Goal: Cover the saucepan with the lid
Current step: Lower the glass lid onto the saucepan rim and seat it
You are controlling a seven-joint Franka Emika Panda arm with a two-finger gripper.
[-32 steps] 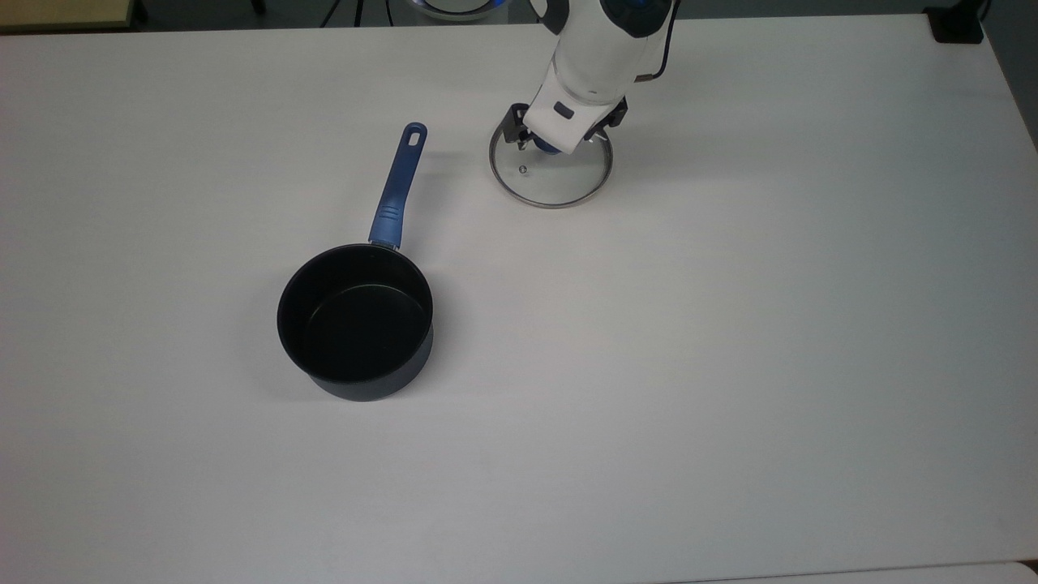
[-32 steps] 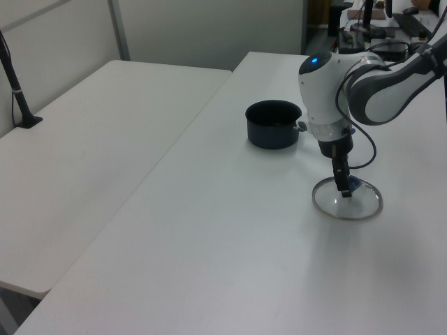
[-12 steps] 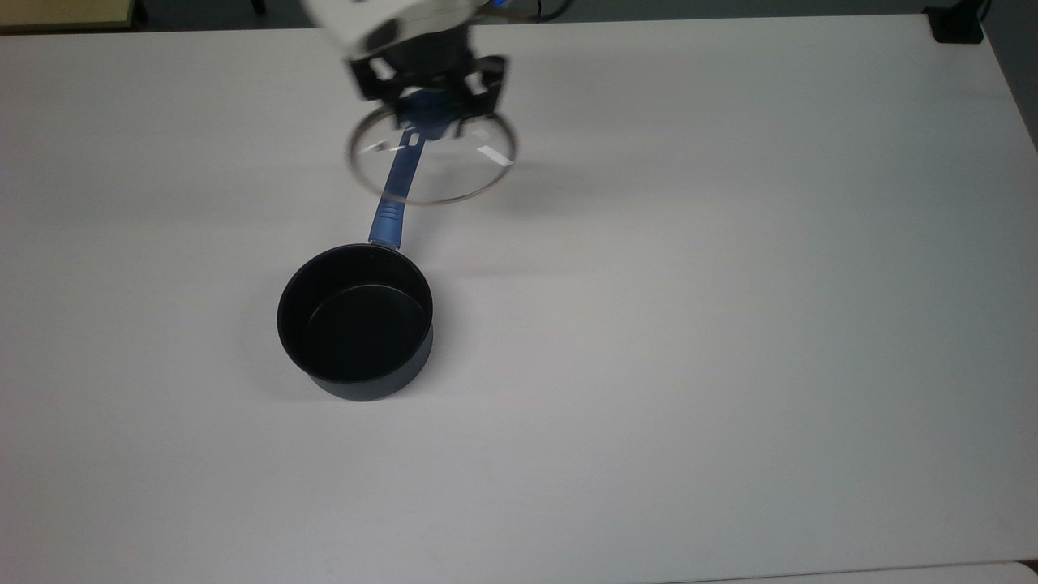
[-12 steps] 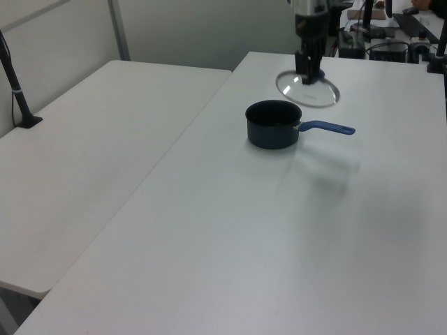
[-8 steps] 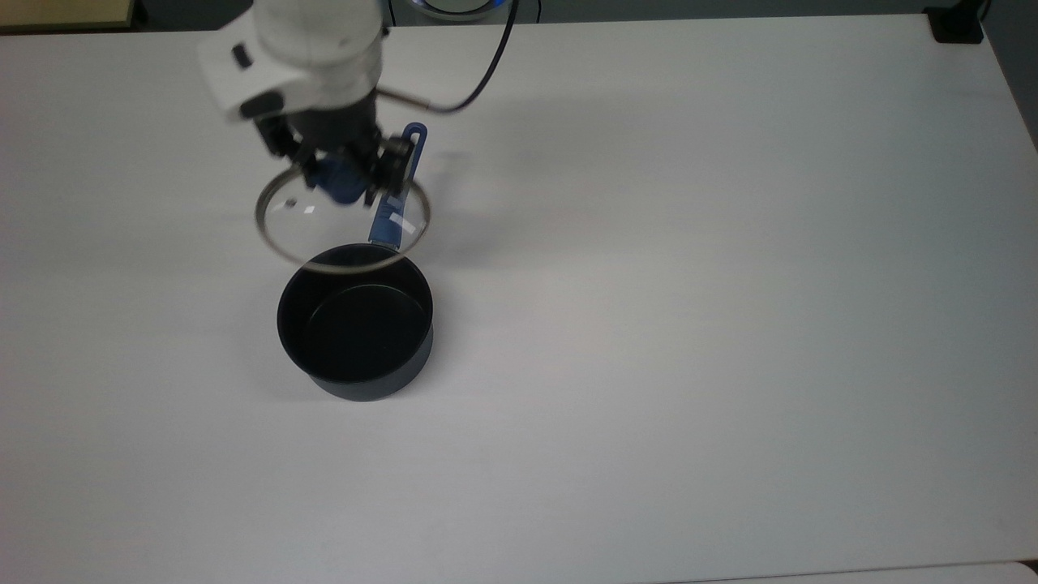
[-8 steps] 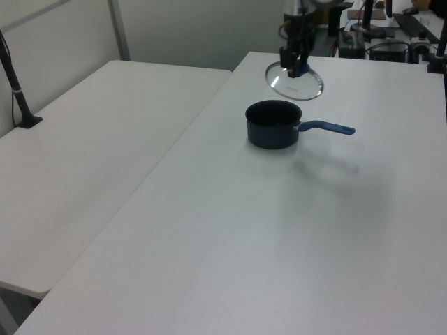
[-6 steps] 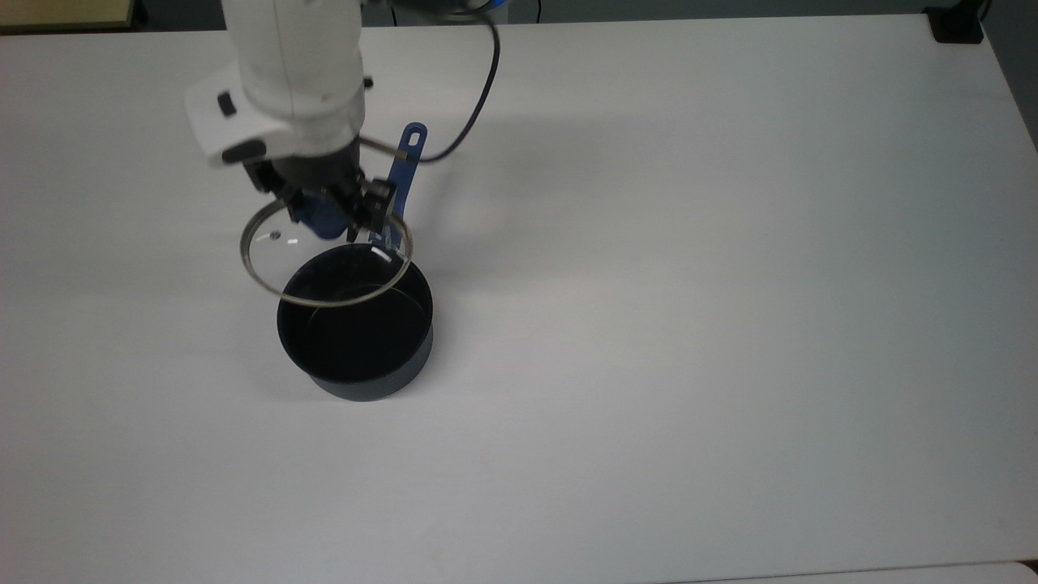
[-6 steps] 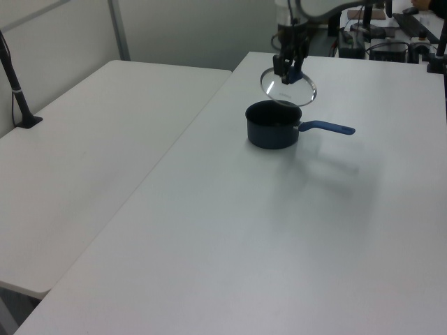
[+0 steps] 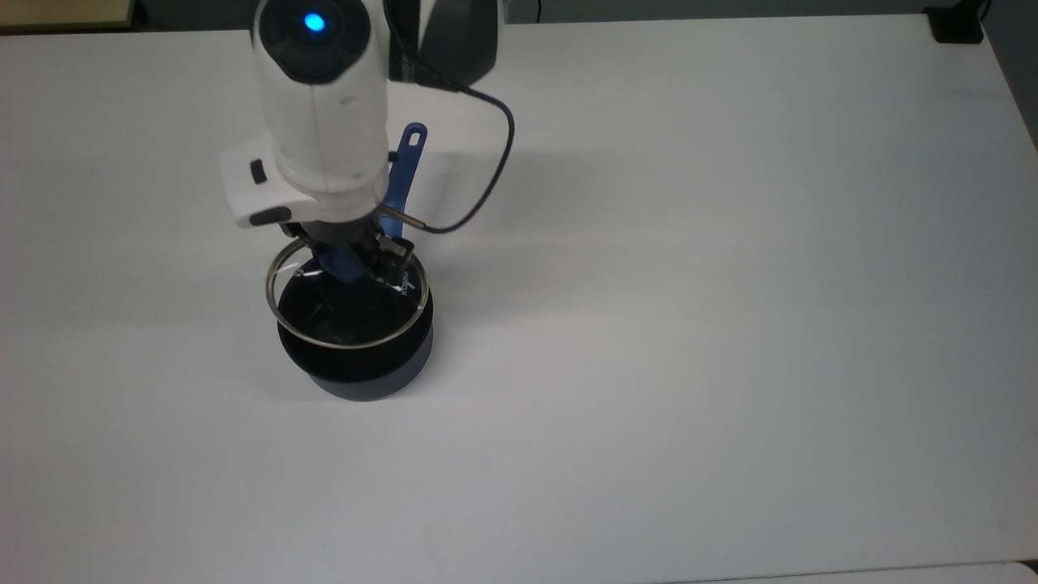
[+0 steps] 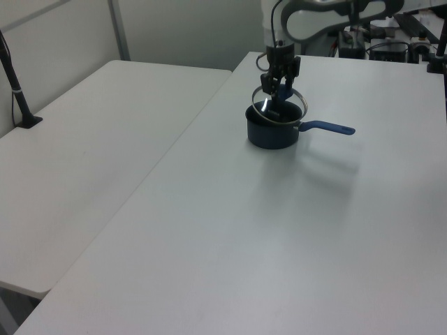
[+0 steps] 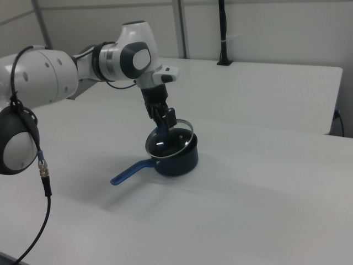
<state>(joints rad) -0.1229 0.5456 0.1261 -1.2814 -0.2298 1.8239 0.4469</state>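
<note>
lid (image 9: 349, 312) in jaws, tilted just above saucepan (image 9: 357, 369)

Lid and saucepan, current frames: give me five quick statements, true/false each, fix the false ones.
1. The gripper holds the lid by its blue knob. True.
2. The lid lies flat on the table beside the saucepan. False: it hangs tilted over the saucepan, held up by the gripper.
3. In the top view, the saucepan's handle points toward the top of the picture. True.
4. The saucepan lies tipped on its side. False: it stands upright on the table.
5. A spoon rests inside the saucepan. False: nothing can be seen in it through the glass.
</note>
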